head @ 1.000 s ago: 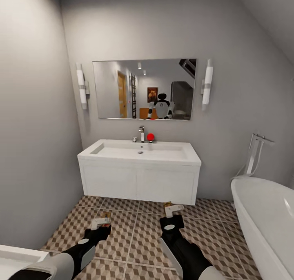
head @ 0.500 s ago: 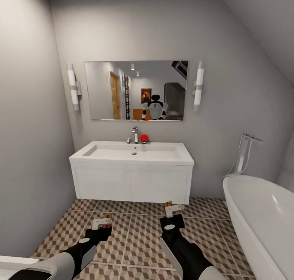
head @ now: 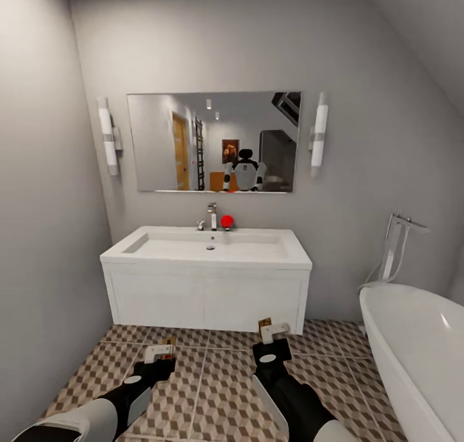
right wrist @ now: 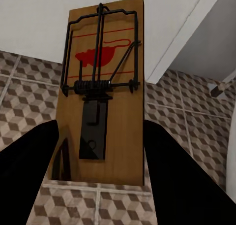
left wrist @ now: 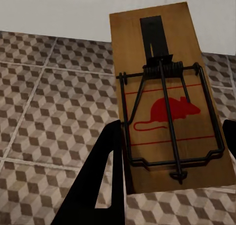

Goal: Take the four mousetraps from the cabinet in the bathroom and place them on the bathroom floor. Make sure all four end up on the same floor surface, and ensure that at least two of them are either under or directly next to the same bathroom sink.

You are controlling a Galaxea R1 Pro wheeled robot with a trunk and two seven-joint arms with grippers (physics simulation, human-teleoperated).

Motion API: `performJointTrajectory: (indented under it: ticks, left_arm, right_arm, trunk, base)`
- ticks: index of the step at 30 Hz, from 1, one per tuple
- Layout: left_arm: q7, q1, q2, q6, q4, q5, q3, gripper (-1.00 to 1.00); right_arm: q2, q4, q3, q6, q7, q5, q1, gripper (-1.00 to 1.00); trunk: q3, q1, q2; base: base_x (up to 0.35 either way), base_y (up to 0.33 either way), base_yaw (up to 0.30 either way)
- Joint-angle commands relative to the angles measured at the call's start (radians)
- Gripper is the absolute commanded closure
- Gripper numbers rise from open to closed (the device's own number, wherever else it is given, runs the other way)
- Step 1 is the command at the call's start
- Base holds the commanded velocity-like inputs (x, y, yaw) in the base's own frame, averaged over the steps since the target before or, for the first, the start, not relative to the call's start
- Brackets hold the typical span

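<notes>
Straight ahead of me, against the far wall, hangs the long white sink on its white box with a small shiny tap. Under it and in front of it lies the bathroom floor with its brown and cream cube tiles.

I hold one trap in each arm. My left end effector is closed on a flat tan wooden mousetrap with dark wire and a red mouse picture. My right end effector grips a second tan wooden mousetrap the same way. Each board points its long side forward, out past the fingers, toward the sink.

Both traps hang above the tiles, not on them. The floor spot I want is down and ahead, by the front bottom edge of the sink box. I judge the right arm is nearer to it, with its trap close to the box's lower right corner. The left one sits further back.

I cannot see the floor right under the sink box, as the box hides it. A white bathtub is cut off at the side.
</notes>
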Motion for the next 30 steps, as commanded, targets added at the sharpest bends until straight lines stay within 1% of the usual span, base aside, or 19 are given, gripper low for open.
performJointTrajectory:
  ticks: [1,5,12,25,30]
  left_arm:
    - [0.005,-0.001,0.000,-0.004,0.001,0.008,-0.009,1.00]
    - [0.006,-0.001,0.000,-0.005,0.001,0.008,-0.009,1.00]
    - [0.006,-0.001,0.000,-0.006,0.001,0.008,-0.009,1.00]
    - [0.006,-0.001,0.001,-0.006,0.001,0.009,-0.009,1.00]
    - [0.007,-0.001,0.005,-0.002,0.002,0.017,-0.008,1.00]
  right_arm:
    - [-0.001,-0.001,0.005,0.005,-0.008,-0.007,-0.001,1.00]
    - [-0.001,-0.001,0.004,0.010,-0.012,-0.007,-0.001,1.00]
    - [-0.001,-0.002,0.004,0.011,-0.014,-0.007,-0.001,1.00]
    - [-0.001,0.000,0.006,0.011,-0.014,-0.007,-0.001,1.00]
    - [-0.001,0.001,0.006,0.011,-0.015,-0.008,-0.001,1.00]
  trunk:
    - [-0.001,0.001,-0.001]
    - [0.001,0.001,-0.001]
    - [0.005,0.001,-0.001]
    - [0.005,0.001,-0.001]
    - [0.005,0.001,-0.001]
  base:
    - [0.319,0.000,-0.008]
    - [0.148,0.000,-0.117]
    - [0.015,0.000,-0.145]
    - [0.001,0.000,-0.008]
    - [0.000,0.000,0.000]
